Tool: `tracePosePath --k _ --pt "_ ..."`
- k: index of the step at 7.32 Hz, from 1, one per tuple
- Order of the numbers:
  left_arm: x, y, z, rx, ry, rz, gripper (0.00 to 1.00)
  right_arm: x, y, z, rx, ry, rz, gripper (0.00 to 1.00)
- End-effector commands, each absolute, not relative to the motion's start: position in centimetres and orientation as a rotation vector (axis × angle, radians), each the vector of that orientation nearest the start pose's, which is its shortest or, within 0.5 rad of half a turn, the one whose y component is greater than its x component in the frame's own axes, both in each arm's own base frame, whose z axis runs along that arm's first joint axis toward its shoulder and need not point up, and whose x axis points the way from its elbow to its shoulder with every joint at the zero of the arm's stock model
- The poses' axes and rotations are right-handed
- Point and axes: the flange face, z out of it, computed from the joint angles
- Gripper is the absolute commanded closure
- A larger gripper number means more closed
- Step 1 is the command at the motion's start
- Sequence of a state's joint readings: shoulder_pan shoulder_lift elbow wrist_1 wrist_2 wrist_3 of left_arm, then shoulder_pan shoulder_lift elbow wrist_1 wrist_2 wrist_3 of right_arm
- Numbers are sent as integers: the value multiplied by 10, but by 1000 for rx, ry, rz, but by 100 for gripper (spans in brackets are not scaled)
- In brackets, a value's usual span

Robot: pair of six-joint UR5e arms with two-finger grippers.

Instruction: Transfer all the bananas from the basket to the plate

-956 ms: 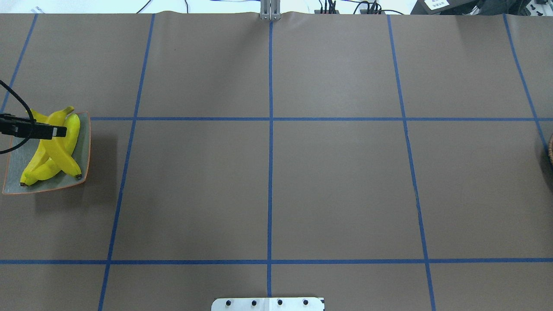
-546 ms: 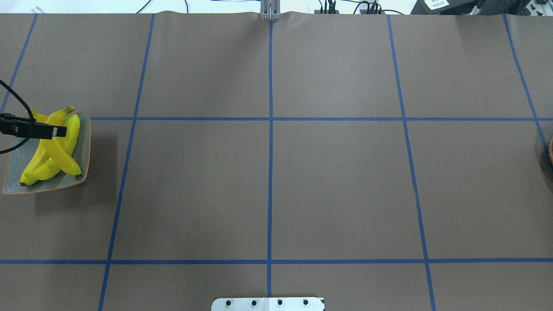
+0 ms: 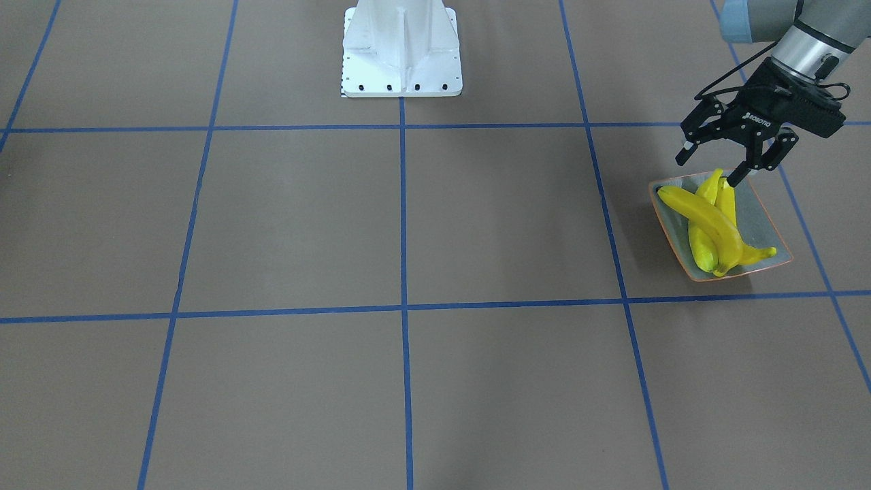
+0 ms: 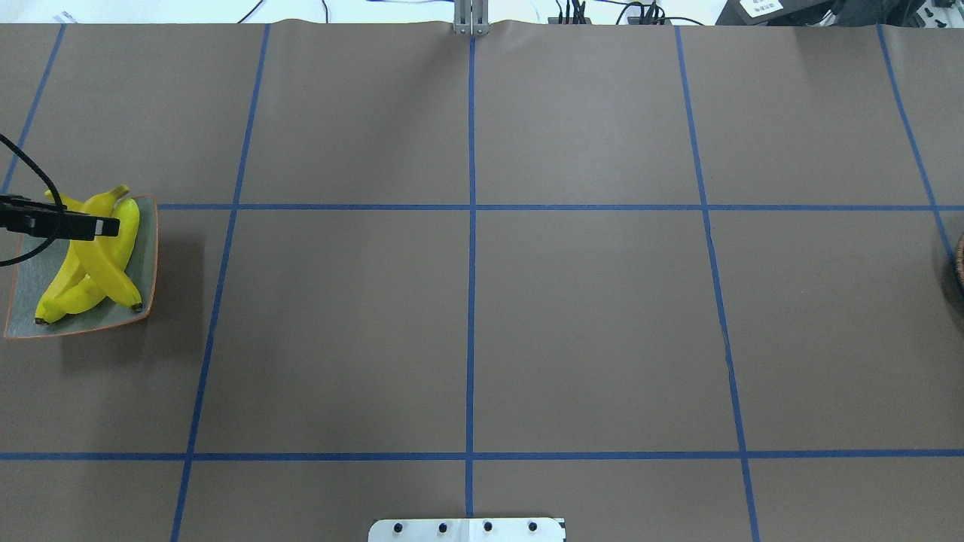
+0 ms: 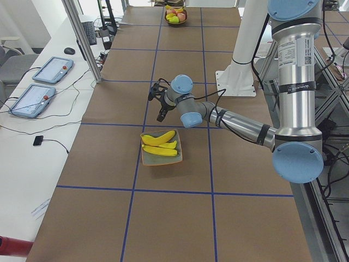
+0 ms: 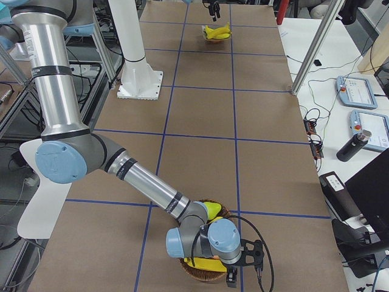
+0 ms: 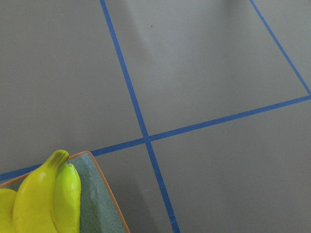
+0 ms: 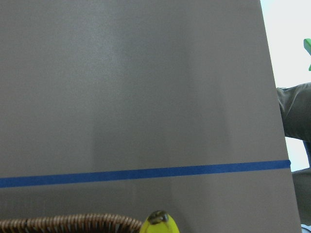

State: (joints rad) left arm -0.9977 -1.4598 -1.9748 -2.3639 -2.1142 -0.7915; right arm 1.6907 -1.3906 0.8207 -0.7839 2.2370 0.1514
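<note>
Three yellow bananas (image 3: pixel 711 224) lie piled on the grey-green plate (image 3: pixel 765 214) with its orange rim, one crossing over the others. My left gripper (image 3: pixel 709 169) hangs open just above the plate's robot-side end, holding nothing. The overhead view shows it (image 4: pixel 105 226) edge-on over the bananas (image 4: pixel 102 263) and plate (image 4: pixel 30 278). In the left wrist view the plate corner (image 7: pixel 104 194) and banana stems (image 7: pixel 43 194) show. The wicker basket (image 6: pixel 200 277) holds a banana (image 6: pixel 203 263). My right gripper (image 6: pixel 234 274) sits at its near rim; it is open, but I cannot tell whether its fingers are moving. The right wrist view shows the basket rim (image 8: pixel 68 223) and a banana tip (image 8: pixel 158 221).
Brown table cover with blue tape grid (image 4: pixel 471 207). The robot's white base (image 3: pixel 401 51) stands at the table's edge. Only the basket's edge (image 4: pixel 960 263) shows at the overhead view's far right. Tablets and cables lie on the side bench (image 5: pixel 46 82).
My left gripper has shifted very slightly away over the plate. The bananas and plate have not moved.
</note>
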Motion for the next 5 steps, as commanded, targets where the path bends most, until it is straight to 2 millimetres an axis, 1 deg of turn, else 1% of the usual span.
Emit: tracePosePath --k 1,2,3,4,5 --pt "176 -424 421 515 1045 103 0 125 -507 849 181 -691 214 7" --pt "177 -424 420 517 1046 104 0 119 -509 848 186 -690 203 10" --pt "177 -424 420 518 1046 104 0 109 -512 847 174 -694 205 16" --pt "178 -424 419 516 1048 106 0 102 -514 846 180 -691 189 17" --pt "178 -425 418 517 1049 107 0 101 -513 848 181 -681 186 20"
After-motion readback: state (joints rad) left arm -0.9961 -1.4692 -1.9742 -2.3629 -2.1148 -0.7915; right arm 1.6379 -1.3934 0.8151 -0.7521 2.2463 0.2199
